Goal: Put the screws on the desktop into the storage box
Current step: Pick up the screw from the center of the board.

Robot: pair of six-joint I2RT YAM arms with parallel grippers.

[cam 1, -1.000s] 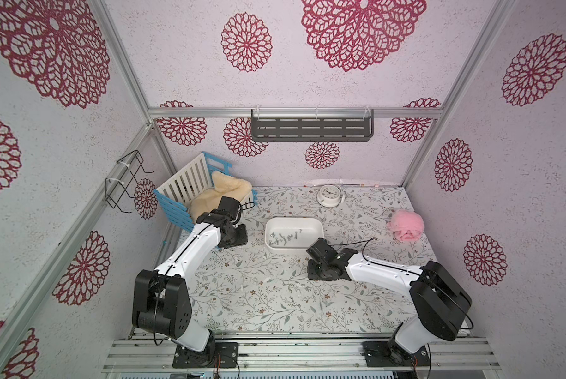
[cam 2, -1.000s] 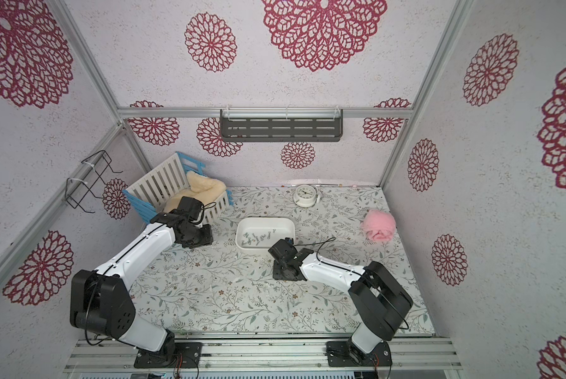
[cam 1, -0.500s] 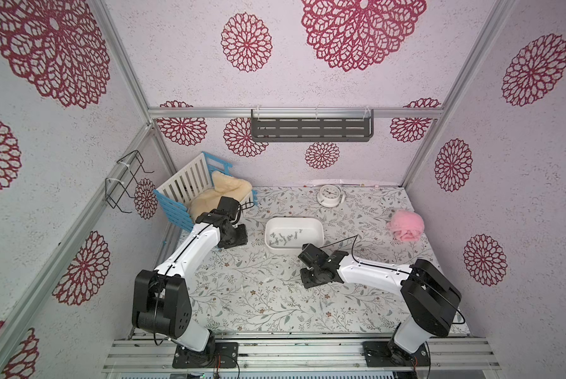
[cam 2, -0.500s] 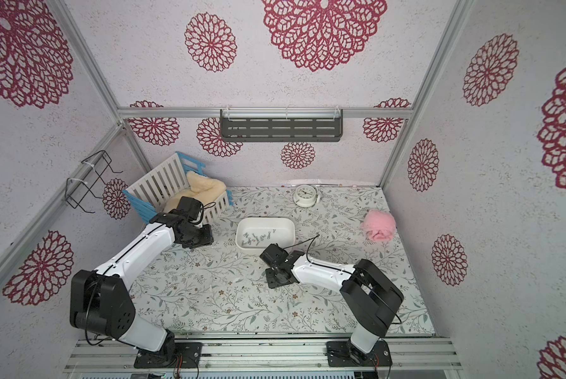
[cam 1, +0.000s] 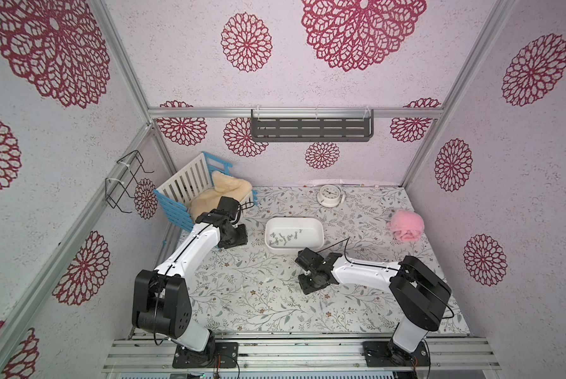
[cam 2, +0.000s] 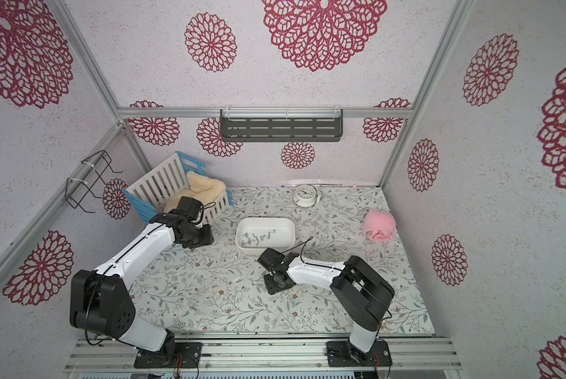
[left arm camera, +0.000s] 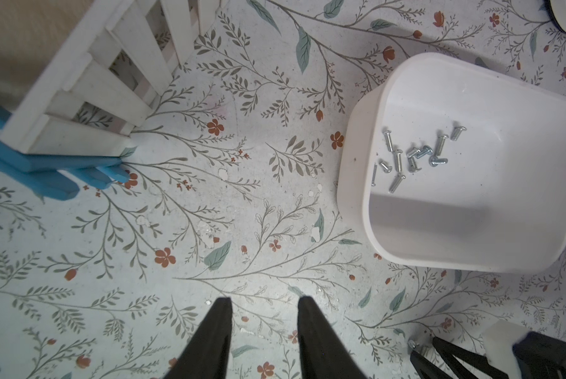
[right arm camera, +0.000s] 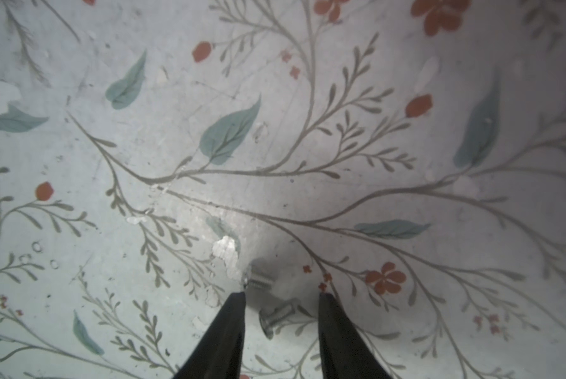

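White storage box (cam 1: pixel 288 251) sits on the desktop (cam 1: pixel 249 305) w/ a cluster of screws (left arm camera: pixel 413 157) on its floor, bunched toward the end nearest the blue & white crate (cam 1: pixel 183 183); the right gripper (right arm camera: pixel 281 295) is down at the desktop just off the box's long side facing the arm bases, jaws apart & gripping nothing; two loose screws (right arm camera: pixel 280 316) lie on the desktop there, one btwn the fingertips (right arm camera: pixel 239 305), the other just ahead of one tip, can't tell if it touches; the left gripper (left arm camera: pixel 264 299) hangs over bare desktop off the box's crate-side end, btwn box & crate, jaws also parted w/ nothing in them; a clock (cam 1: pixel 330 195) lies beyond the box's far side by the back wall, a pink pom (cam 1: pixel 405 226) well off the box's other end
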